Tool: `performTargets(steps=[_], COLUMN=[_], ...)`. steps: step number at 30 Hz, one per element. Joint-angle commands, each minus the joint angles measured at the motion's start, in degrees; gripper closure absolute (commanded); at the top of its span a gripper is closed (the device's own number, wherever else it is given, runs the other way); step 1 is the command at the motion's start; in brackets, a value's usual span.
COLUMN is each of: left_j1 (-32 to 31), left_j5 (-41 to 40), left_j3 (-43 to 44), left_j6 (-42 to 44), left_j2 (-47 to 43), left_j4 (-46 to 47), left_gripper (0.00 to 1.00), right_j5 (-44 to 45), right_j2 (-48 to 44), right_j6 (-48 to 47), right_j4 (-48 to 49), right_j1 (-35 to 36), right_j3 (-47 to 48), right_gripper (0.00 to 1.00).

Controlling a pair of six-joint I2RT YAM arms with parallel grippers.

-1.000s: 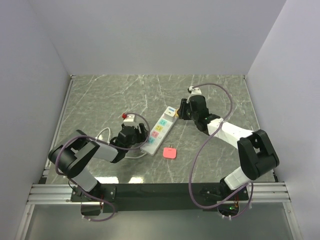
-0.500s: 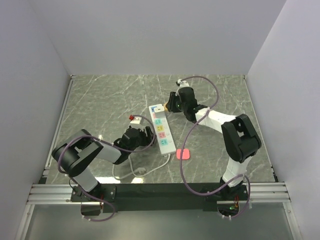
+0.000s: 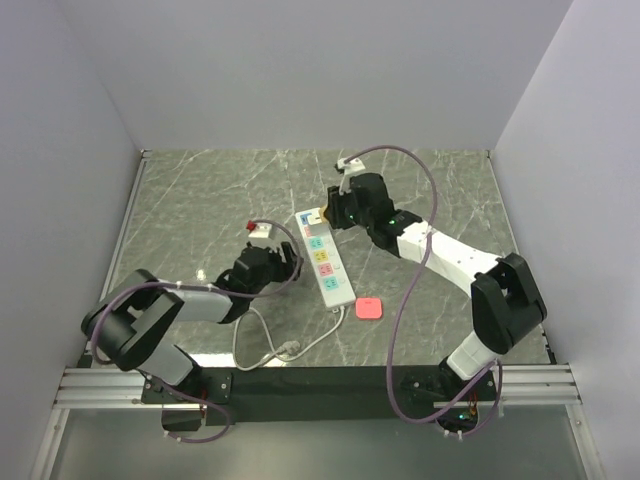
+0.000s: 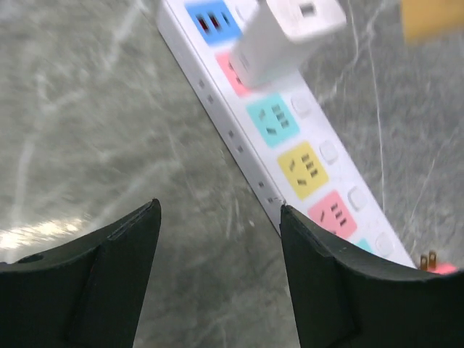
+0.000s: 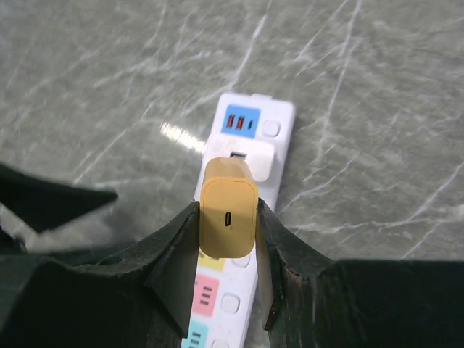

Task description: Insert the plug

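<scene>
Top view: bright, even light from overhead. The walls (image 3: pixel 300 70) read near white. Shadows under the arms on the tabletop (image 3: pixel 200 200) are soft and short. A glare band sits at lower left, along the near edge. Focus is sharp across the frame.

Left wrist view: soft throughout. The white plug (image 4: pixel 290 32) at top centre is smeared, and the orange plug (image 4: pixel 435 18) in the upper right corner is a blur. The power strip (image 4: pixel 290 145) is slightly soft. There is a pale sheen at lower left. The left gripper (image 4: pixel 219 210) fingers (image 4: pixel 101 283) are underexposed, near black.

Right wrist view: the orange plug at centre is crisp. A small hot spot of glare lies left of the strip. The right gripper (image 5: pixel 228 210) fingers (image 5: pixel 174 261) are dark with little detail.
</scene>
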Motion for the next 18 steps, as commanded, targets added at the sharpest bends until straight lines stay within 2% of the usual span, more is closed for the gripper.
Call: performTargets(steps=[1, 4, 7, 12, 18], left_j1=[3.8, 7.0, 9.1, 10.6, 11.6], left_j5=[3.2, 9.9, 12.8, 13.3, 14.0], left_j3=[-1.2, -3.6, -5.8, -8.3, -10.3], left_j6=[1.7, 2.3, 2.6, 3.7, 3.8], left_j2=[-4.2, -6.3, -8.8, -13.0, -16.9], left_j4=[0.6, 4.4, 6.0, 5.2, 4.8], left_gripper=[0.27, 0.27, 0.27, 0.27, 0.27], right_j5=[-1.6, -0.4, -0.5, 0.3, 0.9], right_j2=[0.7, 1.8, 2.0, 5.4, 14.0], right_j6=[-5.0, -5.3, -5.4, -6.5, -6.9], right_j4=[-8.2, -11.3, -12.6, -16.4, -21.1], right_j1=[2.1, 3.6, 4.3, 4.3, 4.3], right_j3=[3.4, 5.0, 4.9, 8.6, 16.2], right_gripper=[1.0, 1.0, 1.0, 1.0, 1.0])
